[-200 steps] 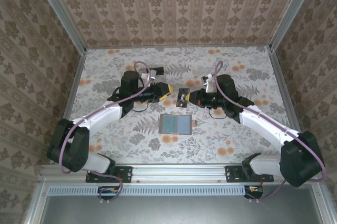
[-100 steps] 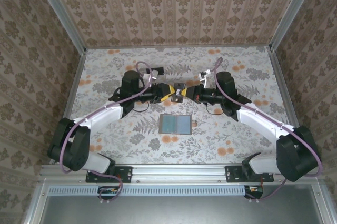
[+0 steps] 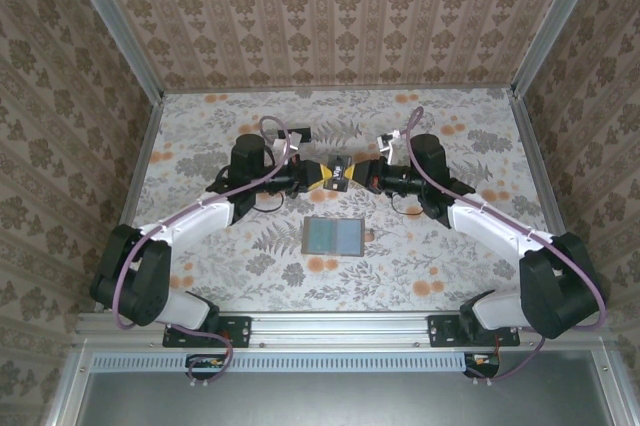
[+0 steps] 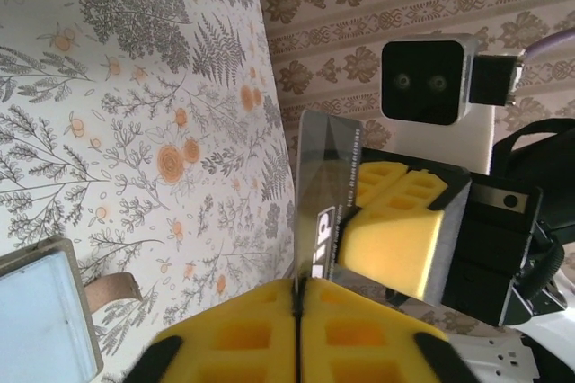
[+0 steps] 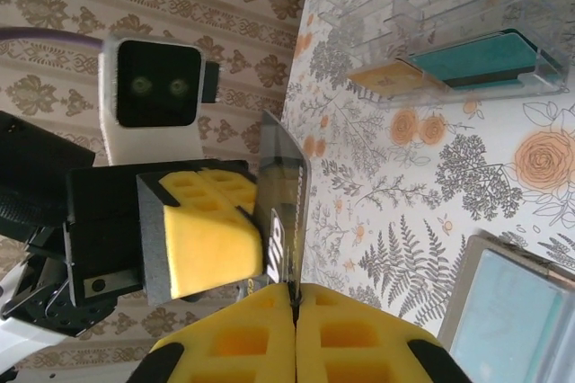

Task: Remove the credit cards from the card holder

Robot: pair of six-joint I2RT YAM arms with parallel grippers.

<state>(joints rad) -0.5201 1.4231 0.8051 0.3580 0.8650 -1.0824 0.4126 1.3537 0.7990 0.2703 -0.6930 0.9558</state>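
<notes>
A dark credit card [image 3: 341, 174] with white lettering hangs on edge above the table between both grippers. My left gripper [image 4: 296, 291] is shut on one edge of this card [image 4: 325, 208]. My right gripper [image 5: 295, 291] is shut on the opposite edge of the card [image 5: 289, 208]. From above, the left gripper [image 3: 328, 176] and right gripper [image 3: 353, 174] meet nose to nose. The card holder [image 3: 333, 236] lies open and flat just in front of them, grey-blue inside up, also seen at the frame edges as the holder [image 4: 43, 320] and the holder [image 5: 514, 311].
A clear plastic tray [image 5: 449, 37] stands on the floral table behind the left gripper, holding an orange card [image 5: 388, 77] and a teal card [image 5: 476, 55]. From above the tray [image 3: 297, 134] sits at centre back. Patterned walls enclose three sides.
My right gripper carried the dark card leftward to meet the left gripper. The left gripper's open pads closed on the card's free edge.
</notes>
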